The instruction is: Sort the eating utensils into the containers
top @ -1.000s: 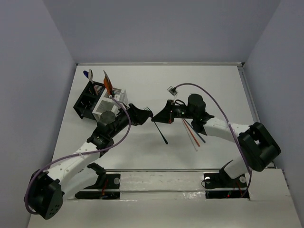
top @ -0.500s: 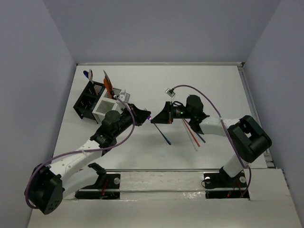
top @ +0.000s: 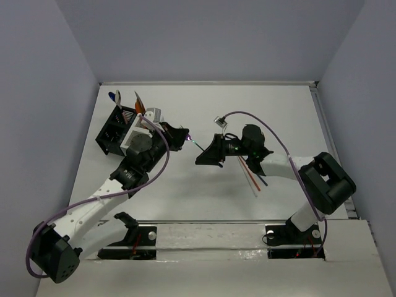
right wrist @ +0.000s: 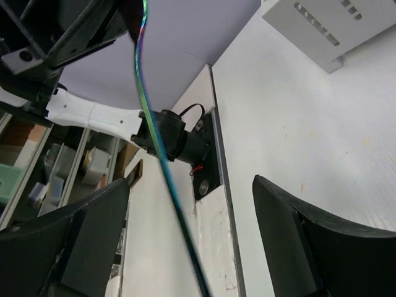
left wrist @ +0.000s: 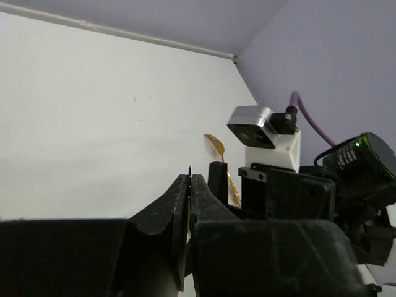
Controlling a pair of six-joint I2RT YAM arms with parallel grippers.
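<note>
Currently gripped: a slim purple utensil (top: 193, 141) with an iridescent handle is clamped at one end by the left gripper (top: 184, 137); whether it is a fork or a spoon cannot be told.
Left gripper: the fingers (left wrist: 179, 204) are pressed tightly together on the utensil, which shows as a thin dark edge between them in the left wrist view. The gripper is held above the table (top: 204, 102), just to the right of the white container (top: 137, 137).
Right gripper (top: 203, 156): it is faced toward the left gripper near the middle of the table. Its fingers (right wrist: 93, 241) are spread wide apart, and the utensil's handle is seen passing through the gap, clear of both.
Containers: a black container (top: 110, 133) and the white container are joined side by side at the far left of the table.
Already sorted: a blue spoon (top: 112, 96) and a silver spoon (top: 118, 96) are stood upright at the far corner of the black container. An orange piece (top: 139, 105) is stood upright near the seam of the two boxes; which box holds it cannot be told.
Left on the table: a red stick (top: 249, 174) and a white stick (top: 255, 189) are laid close together under the right arm.
Gold fork (left wrist: 216, 146): it is laid flat on the table beside the right gripper, as seen in the left wrist view.
</note>
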